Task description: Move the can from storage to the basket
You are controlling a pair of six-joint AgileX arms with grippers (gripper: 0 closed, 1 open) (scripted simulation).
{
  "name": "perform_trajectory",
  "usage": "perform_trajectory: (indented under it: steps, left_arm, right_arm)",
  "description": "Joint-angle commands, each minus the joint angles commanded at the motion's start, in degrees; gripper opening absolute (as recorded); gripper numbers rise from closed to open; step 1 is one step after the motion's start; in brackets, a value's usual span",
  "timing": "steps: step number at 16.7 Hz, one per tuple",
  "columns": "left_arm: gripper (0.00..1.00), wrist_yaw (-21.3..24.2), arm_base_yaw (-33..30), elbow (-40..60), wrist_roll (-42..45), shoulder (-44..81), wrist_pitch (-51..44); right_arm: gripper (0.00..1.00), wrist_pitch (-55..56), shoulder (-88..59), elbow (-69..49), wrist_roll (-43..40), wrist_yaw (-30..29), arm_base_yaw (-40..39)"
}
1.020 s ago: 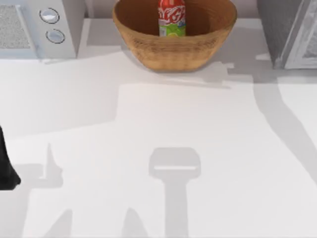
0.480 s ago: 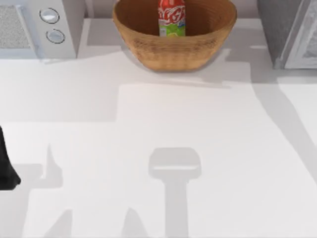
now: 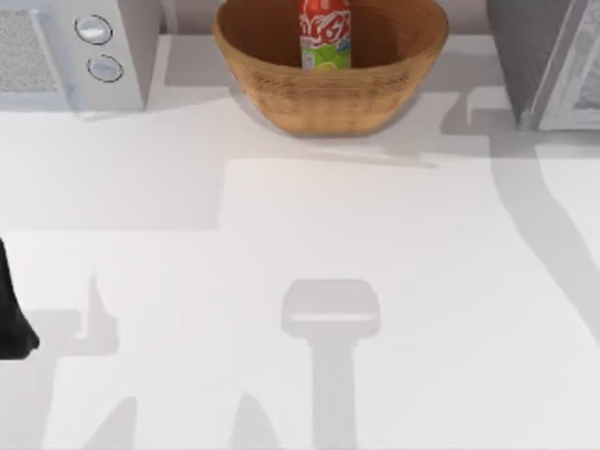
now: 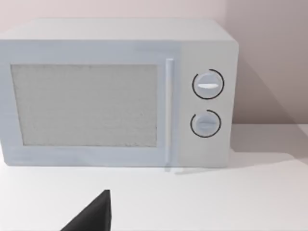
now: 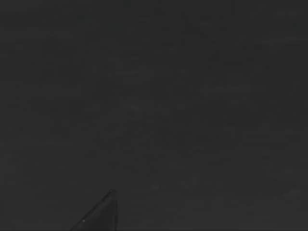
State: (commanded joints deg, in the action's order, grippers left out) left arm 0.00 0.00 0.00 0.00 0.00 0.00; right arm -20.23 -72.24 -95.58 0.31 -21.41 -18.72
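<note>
The can (image 3: 325,35) stands upright inside the basket (image 3: 281,89) at the top centre of the top view, its lime-green band low against the wicker bowl, so judged from how things lie the transfer looks done. The risk from here is small, and most of it lies with an arm passing close: a sweep over the basket's rim could tip the narrow can, or nudge the basket toward the storage (image 3: 525,56) cabinet in the upper right corner, which sits near it. The can's top is cut off by the frame edge, so whether it leans against the far wall of the basket is hard to judge. The white appliance (image 3: 80,52) with two round knobs fills the upper left corner and is well apart from the basket. The left arm (image 3: 14,314) shows as a dark shape at the left edge, lower half of the top view, parked; the left wrist view faces the appliance's door with just a dark sliver of the gripper (image 4: 94,214) at the bottom, and I cannot tell whether its fingers are spread or pressed together. The right wrist view is dark. Long grey shadows cross the table (image 3: 300,225), including one running down from the upper right.
</note>
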Motion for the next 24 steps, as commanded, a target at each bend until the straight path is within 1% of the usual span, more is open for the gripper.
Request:
perform_trajectory:
  steps: [3, 7, 14, 17, 20, 24]
  left_arm:
    - [1.0, 0.0, 0.0, 0.0, 0.0, 0.0, 0.0]
    - [1.0, 0.0, 0.0, 0.0, 0.0, 0.0, 0.0]
    - [1.0, 0.0, 0.0, 0.0, 0.0, 0.0, 0.0]
    - [1.0, 0.0, 0.0, 0.0, 0.0, 0.0, 0.0]
    - [1.0, 0.0, 0.0, 0.0, 0.0, 0.0, 0.0]
    - [1.0, 0.0, 0.0, 0.0, 0.0, 0.0, 0.0]
  right_arm:
    - [1.0, 2.6, 9.6, 11.3, -0.1, 1.7, 1.3]
    - [1.0, 6.0, 25.4, 31.1, -0.2, 4.9, 3.8]
    - [1.0, 13.3, 53.8, 69.8, -0.3, 13.6, 11.0]
    - [1.0, 16.5, 63.2, 83.4, -0.3, 17.4, 14.6]
    - [1.0, 19.1, 69.5, 92.3, -0.3, 20.2, 17.5]
    - [1.0, 20.2, 72.2, 95.6, -0.3, 21.4, 18.7]
